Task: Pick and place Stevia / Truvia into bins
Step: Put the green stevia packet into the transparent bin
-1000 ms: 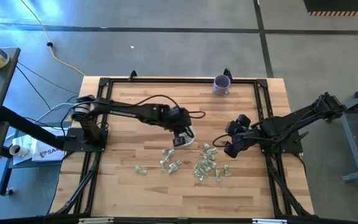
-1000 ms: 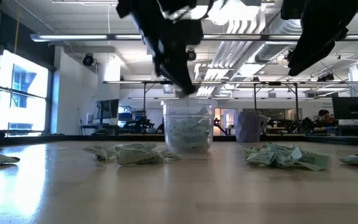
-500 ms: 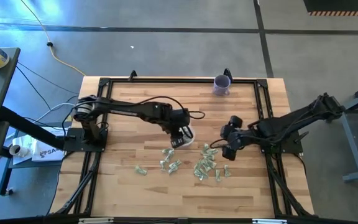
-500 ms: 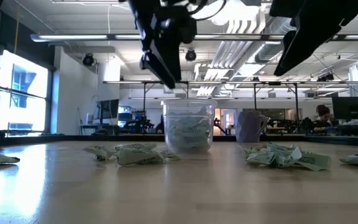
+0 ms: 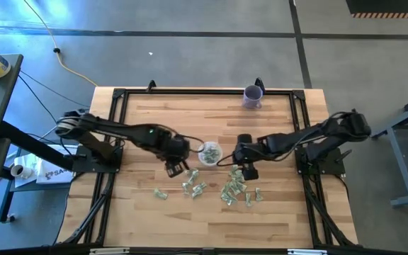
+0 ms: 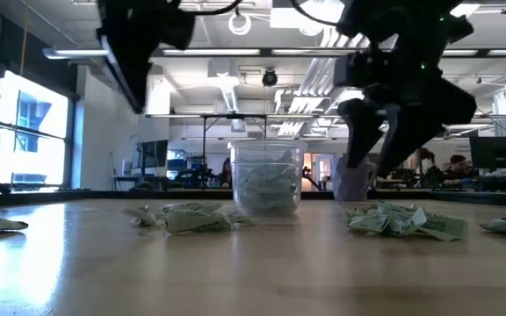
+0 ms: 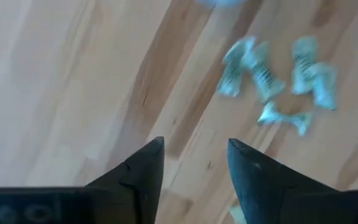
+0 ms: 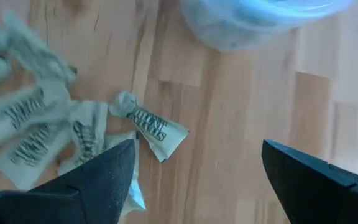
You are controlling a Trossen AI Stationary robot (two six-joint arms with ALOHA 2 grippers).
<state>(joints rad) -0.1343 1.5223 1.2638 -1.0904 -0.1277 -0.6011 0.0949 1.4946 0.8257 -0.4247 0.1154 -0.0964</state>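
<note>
The bin, a clear plastic cup (image 5: 210,152) (image 6: 266,180) with sachets inside, stands upright mid-table. Pale green Stevia / Truvia sachets (image 5: 234,188) (image 6: 401,220) lie scattered on the wood near it, with more sachets (image 5: 193,186) (image 7: 272,74) to their left. My left gripper (image 5: 175,168) (image 7: 191,163) hangs open above bare wood left of the cup, holding nothing. My right gripper (image 5: 238,171) (image 6: 378,145) (image 8: 194,165) stands open just right of the cup, above the sachets; one crumpled sachet (image 8: 151,128) lies ahead of its fingers, untouched.
A purple cup (image 5: 252,95) (image 6: 355,178) stands at the table's far edge. A lone sachet (image 5: 161,193) lies toward the near left. A black frame (image 5: 119,95) runs along the table's sides. Bare wood lies at the near edge and the far left.
My left gripper has left its place over the cup and gone toward the table's left and near edge. My right gripper has moved left toward the cup and come down over the sachets, still open.
</note>
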